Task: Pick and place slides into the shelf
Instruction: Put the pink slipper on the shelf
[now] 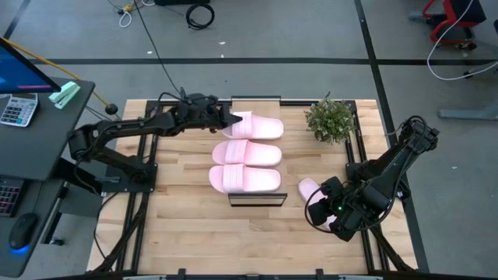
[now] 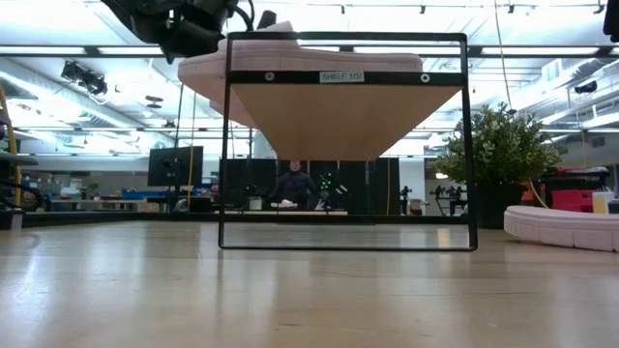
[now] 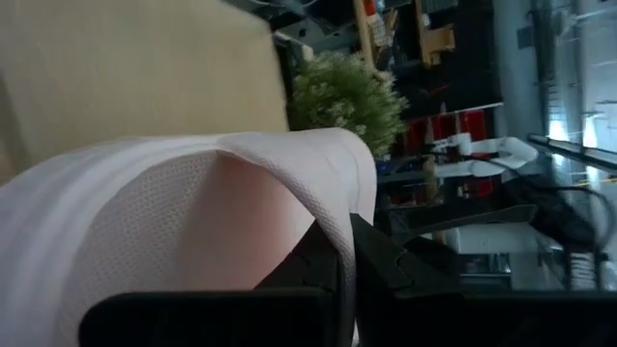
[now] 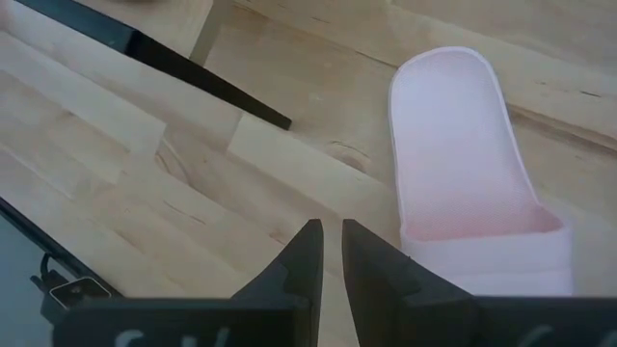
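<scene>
Three pale pink slides lie side by side across the shelf: a near one, a middle one and a far one. My left gripper reaches level from the table's left and is shut on the far slide's left end. The low view shows it at the top left, beside the shelf's black frame. Another slide lies sole down on the table, right of the shelf. My right gripper hovers just beside it, shut, with nothing between its fingers. My left gripper pinches the far slide's strap edge between its two fingers, one finger under the strap on the pink inner side and the other outside. It comes nearly level from the table's left. The slide lies over the shelf's far end; whether it rests there I cannot tell.
A small potted plant stands at the table's far right corner, close to the shelf's far end. Bare tabletop lies left of and in front of the shelf. A person sits far off in the room behind.
</scene>
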You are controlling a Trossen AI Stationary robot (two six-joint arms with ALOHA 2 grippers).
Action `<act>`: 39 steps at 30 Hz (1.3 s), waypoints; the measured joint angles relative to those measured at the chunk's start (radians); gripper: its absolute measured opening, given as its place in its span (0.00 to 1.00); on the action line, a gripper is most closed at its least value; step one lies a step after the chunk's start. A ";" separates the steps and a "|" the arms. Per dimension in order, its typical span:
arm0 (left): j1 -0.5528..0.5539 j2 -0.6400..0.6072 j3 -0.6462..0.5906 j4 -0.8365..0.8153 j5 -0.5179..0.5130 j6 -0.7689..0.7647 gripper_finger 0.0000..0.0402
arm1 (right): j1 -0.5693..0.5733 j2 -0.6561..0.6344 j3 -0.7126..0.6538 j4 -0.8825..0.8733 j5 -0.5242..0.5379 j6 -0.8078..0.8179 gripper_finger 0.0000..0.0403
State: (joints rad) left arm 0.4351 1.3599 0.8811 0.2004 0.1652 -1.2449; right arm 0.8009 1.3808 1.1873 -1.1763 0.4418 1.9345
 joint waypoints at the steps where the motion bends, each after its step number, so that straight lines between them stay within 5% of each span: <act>1: 0.000 -0.002 0.001 0.000 0.001 0.000 0.04 | 0.000 0.000 0.000 0.000 -0.002 0.000 0.12; 21: 0.000 -0.009 0.001 -0.100 0.047 0.057 0.03 | 0.000 0.000 0.000 0.005 -0.002 0.001 0.12; 29: 0.000 -0.009 0.001 -0.102 0.048 0.052 0.14 | 0.000 0.000 0.000 0.009 -0.002 0.000 0.12; 39: 0.000 -0.008 0.002 -0.125 0.048 0.018 0.15 | 0.000 0.000 0.000 0.015 -0.002 0.000 0.12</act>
State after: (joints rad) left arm 0.4348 1.3518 0.8833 0.0752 0.2134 -1.2268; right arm 0.8009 1.3808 1.1873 -1.1610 0.4400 1.9347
